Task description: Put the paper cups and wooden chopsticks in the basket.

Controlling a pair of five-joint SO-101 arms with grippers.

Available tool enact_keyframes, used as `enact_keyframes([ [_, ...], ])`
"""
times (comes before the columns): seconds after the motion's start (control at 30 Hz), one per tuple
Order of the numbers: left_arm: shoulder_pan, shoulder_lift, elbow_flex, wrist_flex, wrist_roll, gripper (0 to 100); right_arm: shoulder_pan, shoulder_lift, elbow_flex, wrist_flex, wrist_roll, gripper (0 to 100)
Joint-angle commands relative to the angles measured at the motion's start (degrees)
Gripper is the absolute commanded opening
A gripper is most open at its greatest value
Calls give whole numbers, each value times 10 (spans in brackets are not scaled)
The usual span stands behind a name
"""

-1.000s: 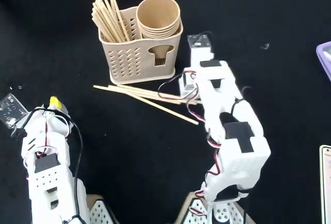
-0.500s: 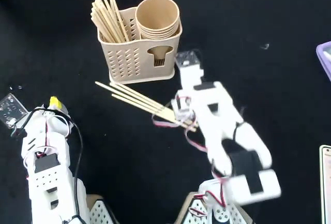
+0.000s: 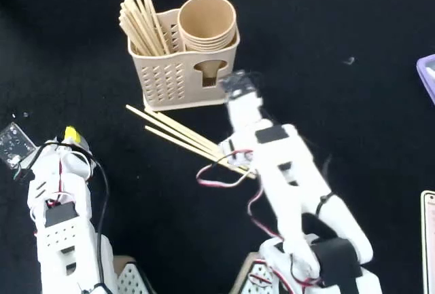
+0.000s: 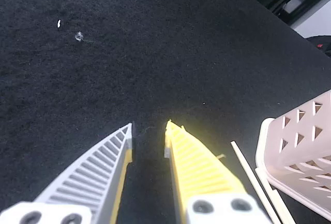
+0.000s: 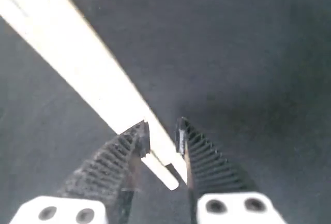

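A beige basket (image 3: 183,80) stands at the back centre. Its one compartment holds several wooden chopsticks (image 3: 139,22), the other a stack of paper cups (image 3: 207,15). A loose bundle of chopsticks (image 3: 177,134) lies slanted on the black table in front of it. My right gripper (image 3: 238,165) is at the bundle's near end, and its wrist view shows the gripper (image 5: 161,131) slightly open over the chopsticks (image 5: 93,74). My left gripper (image 4: 149,128) rests low at the front left, slightly open and holding nothing. Its view catches the basket's corner (image 4: 300,146) and the loose chopsticks' tips (image 4: 253,177).
A purple object (image 3: 427,70) pokes in at the right edge, and a white object (image 3: 428,240) sits lower on that edge. The left arm (image 3: 61,219) stands at the front left. The table is covered with black cloth (image 3: 353,104).
The right arm has swung left and toward its base. The bundle has turned from nearly level to slanted and drawn together. The left arm has not moved.
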Motion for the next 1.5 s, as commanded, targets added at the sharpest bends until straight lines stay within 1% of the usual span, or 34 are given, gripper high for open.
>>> enact_keyframes([
  [0.0, -1, -8, -7, -16, 0, 116, -76, -23, -7, 14, 49, 191],
  [0.07, -1, -8, -7, -16, 0, 116, -113, -12, 5, 1, 73, 227],
  [0.13, -1, -8, -7, -16, 0, 116, -135, 7, 14, -21, 100, 217],
  [0.3, -2, -8, -7, -16, 0, 116, -123, 84, 12, -85, 152, 205],
  [0.37, -2, -8, -7, -16, 0, 116, -120, 102, 10, -84, 166, 201],
  [0.43, -2, -8, -7, -16, 0, 116, -121, 99, 7, -72, 165, 191],
  [0.47, -2, -8, -7, -16, 0, 116, -121, 94, 10, -70, 165, 166],
  [0.6, -2, -8, -7, -16, 0, 116, -124, 58, 32, -70, 165, 8],
  [0.67, -2, -8, -7, -16, 0, 116, -124, 33, 54, -67, 165, 22],
  [0.73, -2, -8, -7, -16, 0, 116, -124, 3, 80, -66, 165, 9],
  [0.97, -1, -8, -7, -16, 0, 116, -124, -135, 181, -60, 165, 11],
  [1.13, -1, -8, -7, -16, 0, 116, -124, -205, 201, -30, 166, 11],
  [1.2, -1, -8, -7, -16, 0, 116, -127, -212, 196, -20, 165, 11],
  [1.33, -1, -8, -7, -16, 0, 116, -154, -208, 172, -35, 163, 16],
  [1.4, -1, -8, -7, -16, 0, 116, -164, -196, 152, -48, 135, 17],
  [1.47, -1, -8, -7, -16, 0, 116, -173, -169, 131, -64, 114, 54],
])
